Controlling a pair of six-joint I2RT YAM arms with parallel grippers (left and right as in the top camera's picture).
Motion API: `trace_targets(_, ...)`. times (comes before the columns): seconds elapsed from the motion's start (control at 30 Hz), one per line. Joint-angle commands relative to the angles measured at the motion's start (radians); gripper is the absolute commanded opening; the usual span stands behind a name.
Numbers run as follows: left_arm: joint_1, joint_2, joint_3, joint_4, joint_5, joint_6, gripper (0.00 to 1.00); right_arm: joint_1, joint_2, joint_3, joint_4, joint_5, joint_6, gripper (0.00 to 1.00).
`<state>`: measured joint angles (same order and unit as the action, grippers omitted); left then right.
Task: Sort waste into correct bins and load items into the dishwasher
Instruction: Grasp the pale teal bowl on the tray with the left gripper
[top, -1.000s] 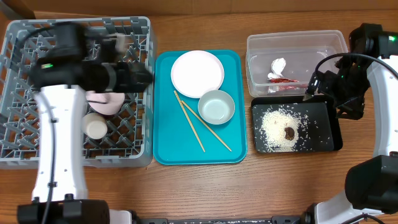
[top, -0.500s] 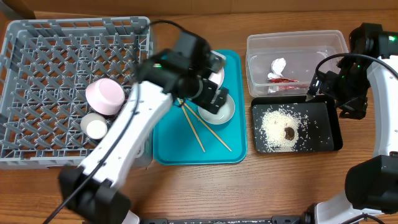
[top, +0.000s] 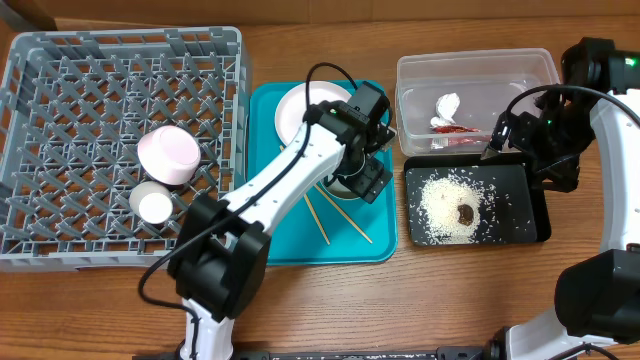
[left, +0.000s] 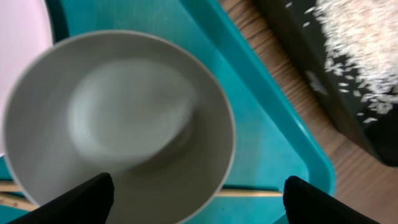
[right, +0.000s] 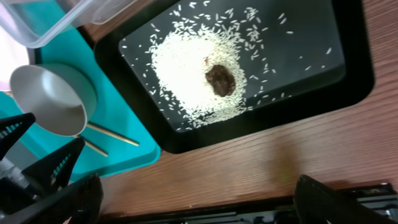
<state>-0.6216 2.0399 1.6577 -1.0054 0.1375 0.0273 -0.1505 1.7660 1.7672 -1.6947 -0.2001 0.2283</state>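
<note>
My left gripper (top: 365, 178) is open and empty, low over the pale grey-green bowl (left: 118, 124) on the teal tray (top: 265, 230); its fingers (left: 199, 208) straddle the bowl's near rim. The white plate (top: 305, 112) lies behind the bowl, and two chopsticks (top: 325, 212) lie beside it. The pinkish bowl (top: 168, 153) and the small white cup (top: 152, 205) sit in the grey rack (top: 60, 80). The red-and-white wrapper (top: 450, 118) lies in the clear tub (top: 475, 70). Rice (right: 193, 74) and the brown lump (right: 219, 79) lie in the black tray (right: 311, 56). My right gripper (right: 199, 208) is open and empty, above the black tray (top: 530, 215).
The teal tray lies between the rack and the two bins. The black tray's left edge almost touches the teal tray's right rim (left: 273, 149). Bare wooden table (right: 280, 155) runs along the front.
My left arm has swung from the rack rightward to the teal tray and now hangs over the grey-green bowl. The pinkish bowl and cup stay in the rack. My right arm has barely moved.
</note>
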Motion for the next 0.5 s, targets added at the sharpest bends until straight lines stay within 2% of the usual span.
trace_targets(0.0, -0.004, 0.040, 0.015, 0.001, -0.023, -0.005, 0.85, -0.004, -0.031, 0.028, 0.001, 0.097, 0.012, 1.00)
trace_targets(0.13, -0.006, 0.083, 0.015, 0.002, -0.035, -0.005, 0.74, -0.004, -0.031, 0.028, 0.001, 0.102, 0.011, 1.00)
trace_targets(0.3, -0.007, 0.105, 0.014, -0.014, -0.041, -0.005, 0.38, -0.004, -0.031, 0.028, 0.001, 0.102, 0.011, 1.00)
trace_targets(0.47, -0.007, 0.105, 0.014, -0.017, -0.042, -0.005, 0.16, -0.004, -0.031, 0.028, 0.001, 0.102, 0.011, 1.00)
